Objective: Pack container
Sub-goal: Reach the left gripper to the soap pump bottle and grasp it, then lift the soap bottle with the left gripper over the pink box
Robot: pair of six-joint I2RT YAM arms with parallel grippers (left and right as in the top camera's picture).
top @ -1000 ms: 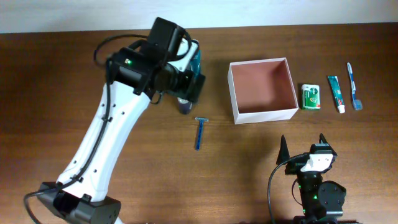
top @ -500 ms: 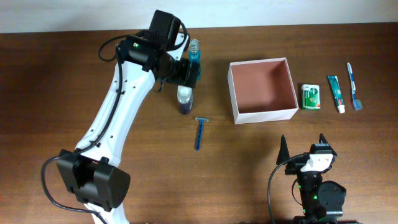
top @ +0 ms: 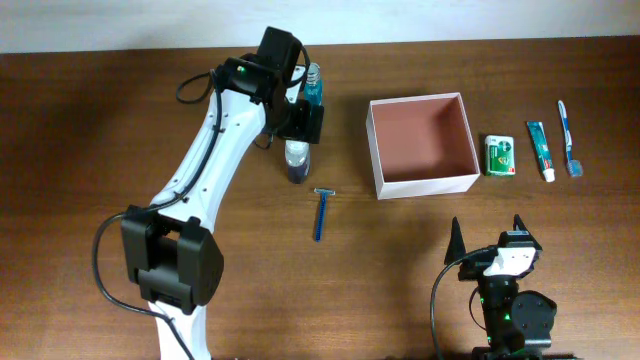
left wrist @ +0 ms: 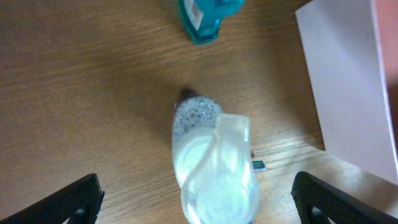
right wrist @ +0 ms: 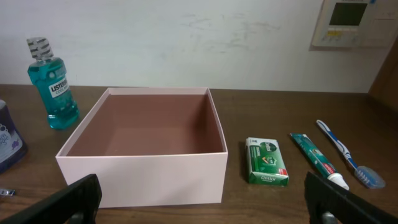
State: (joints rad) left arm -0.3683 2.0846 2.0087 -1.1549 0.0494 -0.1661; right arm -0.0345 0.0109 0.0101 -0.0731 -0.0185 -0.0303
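Bottle [left wrist: 214,168] stands between left end effector's [left wrist: 200,199] spread fingers, nothing gripped; I read that as lining up a grab. Right end effector [top: 487,235] released, parked at worktop's near edge. Container [top: 425,185] sits empty to the right, ready to receive.

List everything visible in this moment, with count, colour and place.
container: one, white walls, reddish-brown inside, centre-right, empty
mouthwash bottle: one, teal, left of container, far side
clear bottle: one, clear and purplish, below left gripper
razor: one, blue, nearer than clear bottle
green packet: one, green, just right of container
toothpaste tube: one, green-white, right of packet
toothbrush: one, blue-white, farthest right
table: one, brown wood
left gripper: open, above clear bottle
right gripper: open, near edge, holding nothing
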